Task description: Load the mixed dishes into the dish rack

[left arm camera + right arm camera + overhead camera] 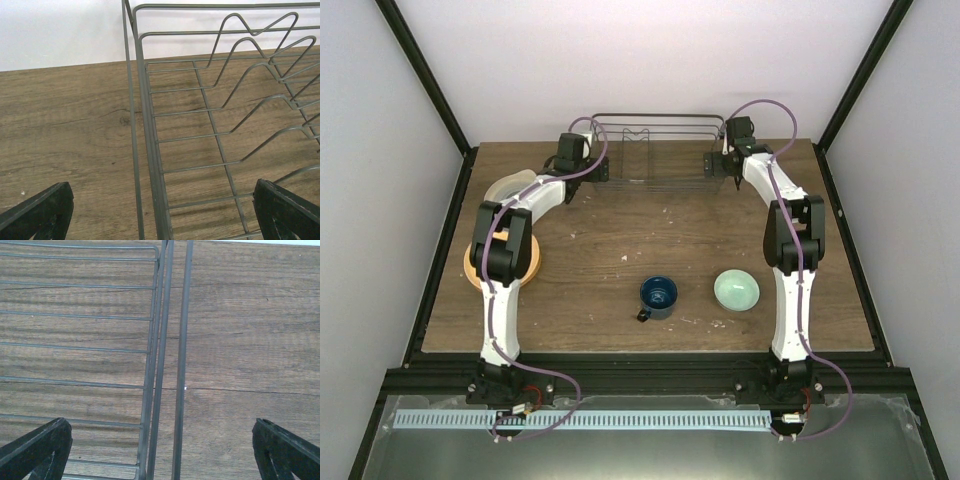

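The dish rack (655, 150) stands at the back middle of the table. My left gripper (582, 172) is open over the rack's left end; in the left wrist view (162, 215) the rack's end wall (150, 130) runs between its fingers (40, 210). My right gripper (728, 165) is open over the right end; in the right wrist view (161, 452) the end wires (161, 365) run between its fingers. The dark blue mug (658, 297) and mint-green bowl (736, 290) sit near the front. The orange plate (472, 268) and cream plate (508, 186) lie left, partly under my left arm.
The table is brown wood (620, 240) with a black frame (440, 100) and white walls around it. The rack holds no dishes. A wall stands close behind the rack.
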Robot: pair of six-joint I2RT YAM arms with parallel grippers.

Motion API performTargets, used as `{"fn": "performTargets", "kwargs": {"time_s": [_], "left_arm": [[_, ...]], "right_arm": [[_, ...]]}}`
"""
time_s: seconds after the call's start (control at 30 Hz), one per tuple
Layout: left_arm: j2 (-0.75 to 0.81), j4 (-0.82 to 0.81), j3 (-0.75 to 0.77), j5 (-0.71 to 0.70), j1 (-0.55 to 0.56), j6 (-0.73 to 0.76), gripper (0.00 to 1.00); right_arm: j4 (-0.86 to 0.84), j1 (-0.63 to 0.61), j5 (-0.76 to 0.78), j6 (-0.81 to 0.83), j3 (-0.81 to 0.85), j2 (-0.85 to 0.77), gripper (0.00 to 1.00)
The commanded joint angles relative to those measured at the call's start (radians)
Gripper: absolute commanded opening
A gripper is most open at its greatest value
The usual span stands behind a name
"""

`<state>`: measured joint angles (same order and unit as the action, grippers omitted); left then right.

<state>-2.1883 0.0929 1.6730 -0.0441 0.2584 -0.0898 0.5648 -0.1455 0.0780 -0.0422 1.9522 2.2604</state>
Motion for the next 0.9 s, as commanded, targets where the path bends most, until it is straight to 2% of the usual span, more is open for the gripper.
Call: {"fn": "performTargets", "kwargs": {"time_s": [0.0,0.33,0.87], "left_arm": [[-0.015,0.040,0.025,-0.011,0.003,0.007,1.00],[0.008,0.056,-0.025,0.000,0.012,-0.005,1.00],[0.162,-0.001,-0.253,0.029,0.025,-0.025,1.00]], "right_arm": [[0.024,-0.002,-0.010,0.014,-0.023,0.006,1.00],[0.022,-0.001,-0.017,0.010,-0.108,-0.040,1.00],[0.010,-0.001,-0.006,0.018,-0.228,-0.134,1.00]]}}
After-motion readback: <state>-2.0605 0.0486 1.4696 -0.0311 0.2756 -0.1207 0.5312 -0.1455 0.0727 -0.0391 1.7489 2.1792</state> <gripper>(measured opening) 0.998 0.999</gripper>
